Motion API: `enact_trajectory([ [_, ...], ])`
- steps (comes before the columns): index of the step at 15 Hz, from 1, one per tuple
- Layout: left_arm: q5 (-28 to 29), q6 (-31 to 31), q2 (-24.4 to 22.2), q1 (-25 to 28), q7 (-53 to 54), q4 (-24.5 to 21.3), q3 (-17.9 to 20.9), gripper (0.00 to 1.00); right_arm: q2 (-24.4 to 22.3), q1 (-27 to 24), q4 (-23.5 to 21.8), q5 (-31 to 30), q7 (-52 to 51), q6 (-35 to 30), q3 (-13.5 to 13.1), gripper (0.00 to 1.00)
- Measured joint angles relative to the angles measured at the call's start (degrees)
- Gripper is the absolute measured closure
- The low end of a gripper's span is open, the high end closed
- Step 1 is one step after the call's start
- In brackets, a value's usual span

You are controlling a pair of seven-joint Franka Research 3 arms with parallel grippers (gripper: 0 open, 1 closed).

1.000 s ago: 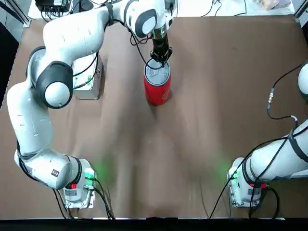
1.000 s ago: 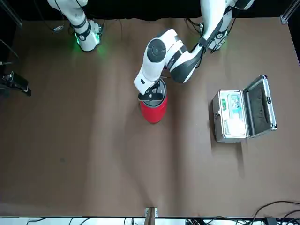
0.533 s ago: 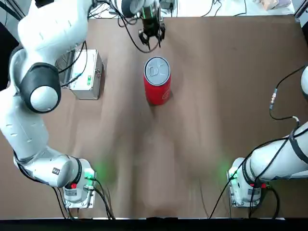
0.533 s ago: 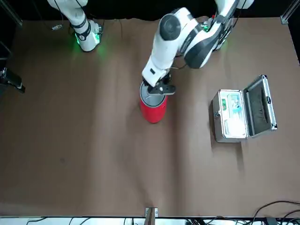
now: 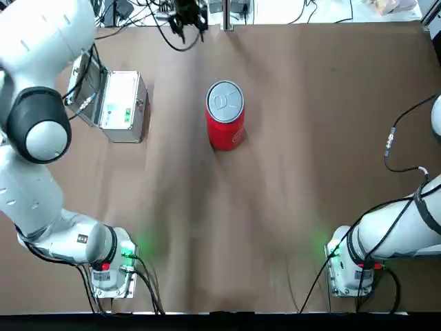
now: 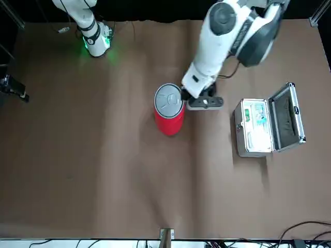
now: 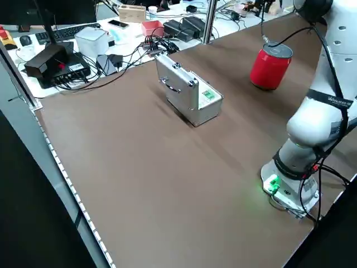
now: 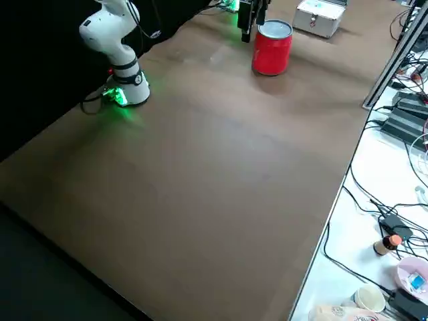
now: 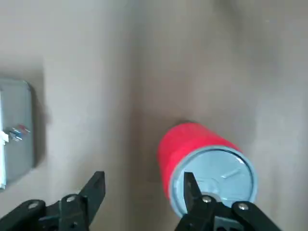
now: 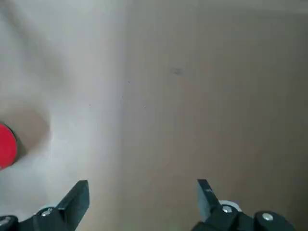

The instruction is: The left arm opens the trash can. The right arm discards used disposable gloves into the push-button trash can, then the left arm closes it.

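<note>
In the top view, the brown table (image 5: 275,207) lay beneath everything. The left arm (image 5: 41,124) arched over the table's left side. Near that edge stood a silver case (image 5: 122,103), its lid raised. The red can (image 5: 225,117) stood between the two arm bases, farther across the table, its round grey lid closed. The left gripper (image 9: 144,180), spread, hung above the table between can and case. The right gripper (image 10: 144,185), also spread, was parked off to the right of the can.
</note>
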Motion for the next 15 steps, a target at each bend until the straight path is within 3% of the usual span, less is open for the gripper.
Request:
enact_trajectory([
  [7,0.0,-1.0,-3.7,13.7,16.1,0.0,0.0,0.24,0.0,-1.3,-0.3,0.0,-0.2,1.6,0.0,0.01],
  [8,0.0,-1.1,-3.9,15.5,17.4,0.0,-0.1,0.18,0.0,-1.2,-0.3,0.0,-0.2,1.9,0.0,0.01],
  [10,-0.1,-1.1,-4.2,18.8,18.5,0.0,-0.1,0.14,0.0,-1.2,-0.4,0.0,-0.2,2.1,0.1,0.01],
  [12,-0.1,-1.2,-4.2,20.8,18.7,0.0,-0.1,0.01,0.0,-1.2,-0.4,0.0,-0.2,2.3,0.0,0.01],
  [15,-0.1,-1.4,-4.3,22.0,18.7,0.0,0.0,0.00,0.0,-1.2,-0.4,0.0,-0.3,2.3,0.0,0.01],
])
